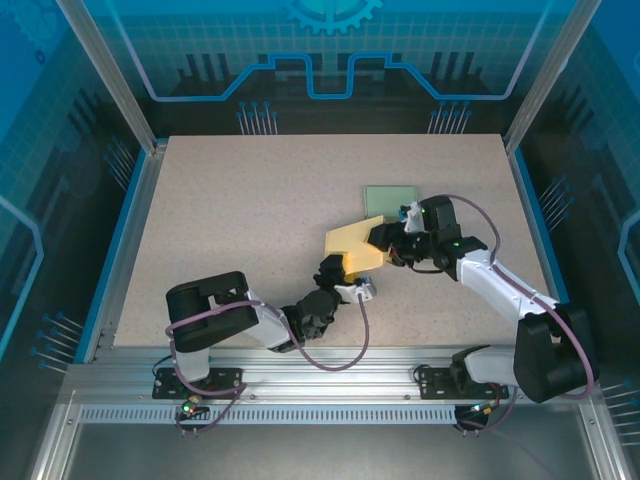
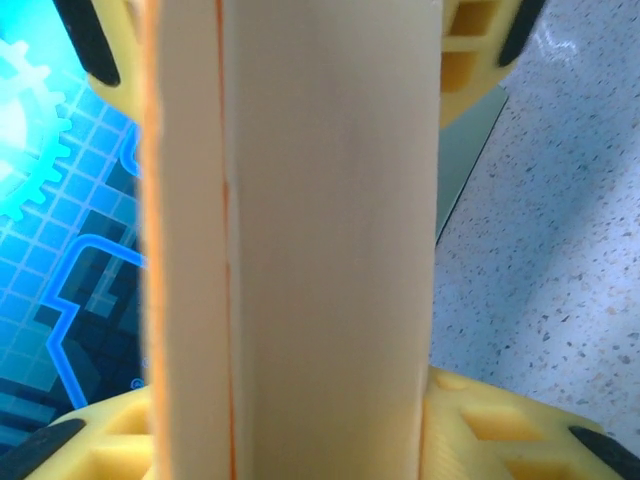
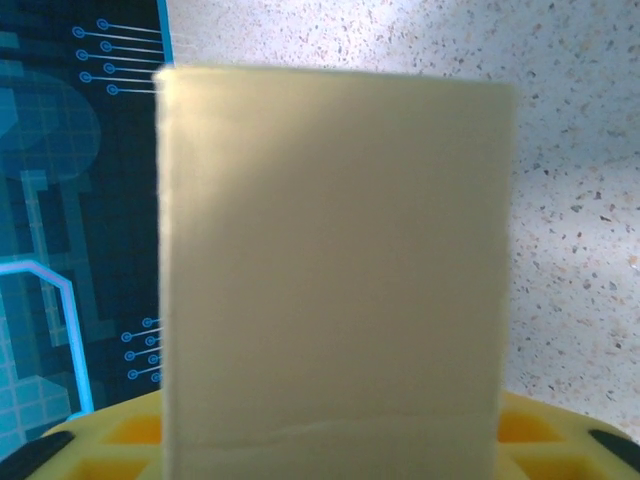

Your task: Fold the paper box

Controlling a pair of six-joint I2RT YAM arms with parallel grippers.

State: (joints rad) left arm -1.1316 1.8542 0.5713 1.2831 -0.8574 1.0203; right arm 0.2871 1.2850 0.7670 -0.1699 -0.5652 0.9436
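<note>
light: bright, even, overhead | shadows: soft | wrist views: close paper box point(image 3: 335, 270) blurred

Paper box point(image 2: 320, 240) cropped top and bottom; blurred in right wrist view, bottom edge cut off.

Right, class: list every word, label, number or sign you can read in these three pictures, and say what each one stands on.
No text can be read anywhere in these views.
paper box: plain yellow faces, no print.
green sheet: blank.
backdrop panels: gear and circuit-line graphics, no letters or digits.
table: speckled surface, unmarked.
</note>
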